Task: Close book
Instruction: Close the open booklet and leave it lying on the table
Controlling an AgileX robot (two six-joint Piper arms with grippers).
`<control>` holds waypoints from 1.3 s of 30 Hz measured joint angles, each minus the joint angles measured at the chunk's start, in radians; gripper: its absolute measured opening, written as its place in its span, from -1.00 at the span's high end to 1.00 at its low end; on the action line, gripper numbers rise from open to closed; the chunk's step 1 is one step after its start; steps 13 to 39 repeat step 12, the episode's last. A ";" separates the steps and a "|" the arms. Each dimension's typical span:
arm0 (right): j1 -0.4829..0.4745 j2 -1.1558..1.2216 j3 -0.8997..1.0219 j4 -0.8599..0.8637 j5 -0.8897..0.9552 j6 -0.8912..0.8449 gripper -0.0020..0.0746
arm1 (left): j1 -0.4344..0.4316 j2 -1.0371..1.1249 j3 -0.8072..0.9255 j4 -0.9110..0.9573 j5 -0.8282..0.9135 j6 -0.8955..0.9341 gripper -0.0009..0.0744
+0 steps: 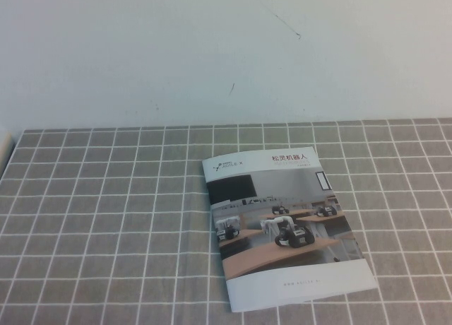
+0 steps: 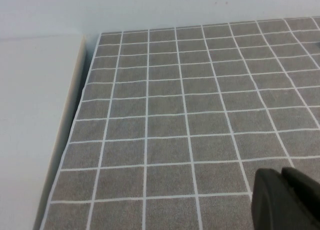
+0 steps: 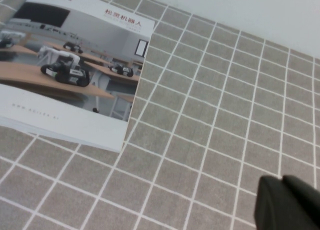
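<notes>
A thin book [image 1: 282,226] lies flat and closed on the grey checked tablecloth, right of centre in the high view. Its cover shows a photo of robots on wooden desks under a white band with Chinese lettering. The right wrist view shows the same book [image 3: 70,70] lying some way from my right gripper [image 3: 282,187], whose black fingers are pressed together over bare cloth. My left gripper [image 2: 282,177] is also shut and holds nothing, hovering over bare cloth near the table's left edge. Neither arm appears in the high view.
The grey tablecloth with white grid lines [image 1: 106,219] covers the table up to a white wall [image 1: 212,49]. A white ledge [image 2: 30,120] borders the cloth on the left side.
</notes>
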 joint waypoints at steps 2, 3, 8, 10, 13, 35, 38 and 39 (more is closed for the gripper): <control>0.000 0.000 0.000 0.000 0.009 0.000 0.95 | 0.000 0.000 0.000 0.000 0.000 0.002 0.99; 0.000 0.000 0.000 0.000 0.011 0.000 0.95 | 0.000 0.000 0.000 0.000 0.000 0.002 0.99; 0.000 0.000 0.000 0.002 0.015 0.000 0.95 | 0.000 0.000 0.000 0.000 0.000 0.002 0.99; 0.000 0.000 0.000 0.002 0.015 0.000 0.95 | 0.000 0.000 0.000 0.000 0.000 0.002 0.99; 0.000 0.000 0.000 0.002 0.015 0.000 0.95 | 0.000 0.000 0.000 0.000 0.000 0.002 0.99; 0.000 0.000 0.000 0.002 0.015 0.000 0.95 | 0.000 0.000 0.000 0.000 0.000 0.002 0.99; 0.000 0.000 0.000 0.002 0.015 0.000 0.95 | 0.000 0.000 0.000 0.000 0.000 0.002 0.99; 0.000 0.000 0.000 0.002 0.015 0.000 0.95 | 0.000 0.000 0.000 0.000 0.000 0.002 0.99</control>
